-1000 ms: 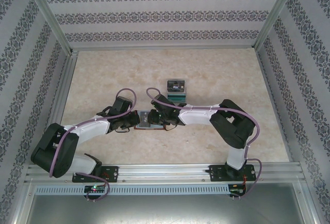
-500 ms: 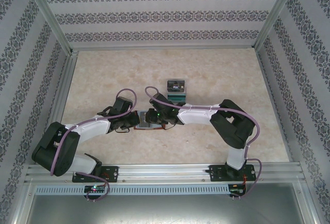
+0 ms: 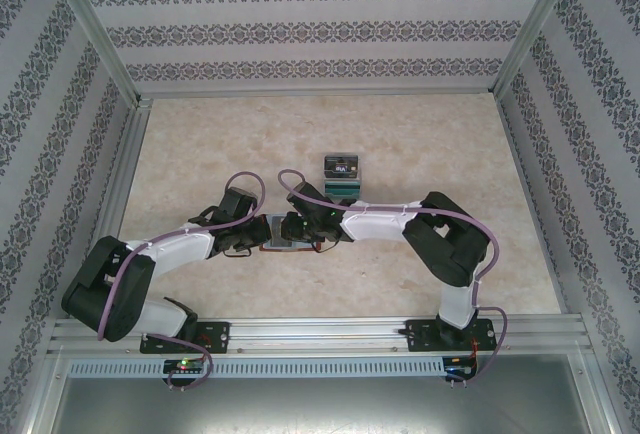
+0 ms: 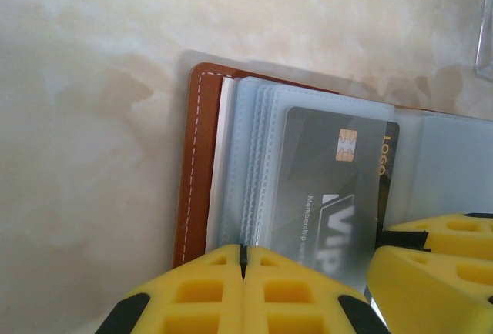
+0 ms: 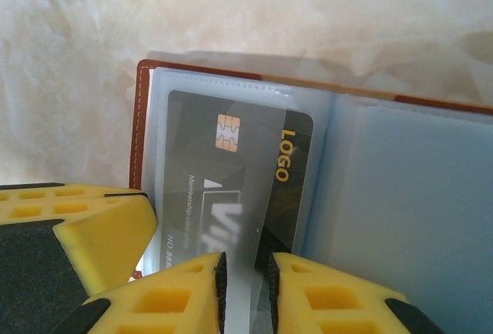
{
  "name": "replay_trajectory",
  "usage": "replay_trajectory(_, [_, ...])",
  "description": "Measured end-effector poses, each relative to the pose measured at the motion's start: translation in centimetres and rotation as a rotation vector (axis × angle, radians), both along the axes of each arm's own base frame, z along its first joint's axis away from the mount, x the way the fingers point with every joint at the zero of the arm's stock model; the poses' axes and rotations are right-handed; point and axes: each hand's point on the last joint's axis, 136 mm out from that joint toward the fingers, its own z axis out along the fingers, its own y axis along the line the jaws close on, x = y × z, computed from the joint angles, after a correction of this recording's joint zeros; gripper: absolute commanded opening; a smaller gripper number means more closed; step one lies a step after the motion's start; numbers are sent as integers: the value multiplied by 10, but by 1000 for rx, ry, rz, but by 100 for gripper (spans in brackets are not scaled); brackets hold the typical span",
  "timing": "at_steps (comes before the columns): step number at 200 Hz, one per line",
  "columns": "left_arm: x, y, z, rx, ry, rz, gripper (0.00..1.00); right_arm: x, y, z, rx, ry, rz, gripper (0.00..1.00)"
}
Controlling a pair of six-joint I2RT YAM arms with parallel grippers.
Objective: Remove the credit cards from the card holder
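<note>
Two grippers on the open card holder [image 5: 142, 126], which lies directly beneath both. Left gripper [image 4: 243, 292] clamped shut, empty, pinning its near edge. Right gripper [image 5: 245, 295] open narrowly above a clear sleeve [image 5: 253, 218] over the dark card [image 5: 208, 165]. Risk: pulling sleeve instead of card, dragging the holder.

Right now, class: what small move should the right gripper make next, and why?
Probably the right gripper should close and lift slightly, turning the clear sleeve beneath its parted fingers off the black VIP card; the shut left gripper presses on the card holder's other sleeves.
</note>
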Motion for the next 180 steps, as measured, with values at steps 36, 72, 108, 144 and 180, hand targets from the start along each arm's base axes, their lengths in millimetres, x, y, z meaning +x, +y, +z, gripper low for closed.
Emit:
replay_trajectory(36, [0,0,0,0,0,0,0,0,-2,-2,-2,0,-3,25])
replay_trajectory(72, [0,0,0,0,1,0,0,-1,-4,2,0,-6,-5,25])
replay_trajectory(108, [0,0,-1,1,2,0,0,-1,-10,5,0,-8,-14,24])
replay_trajectory(144, [0,0,-1,1,2,-1,0,2,-16,1,-9,-1,-26,24])
replay_trajectory(180, [0,0,-1,1,2,0,0,2,-15,-3,-13,5,-26,24])
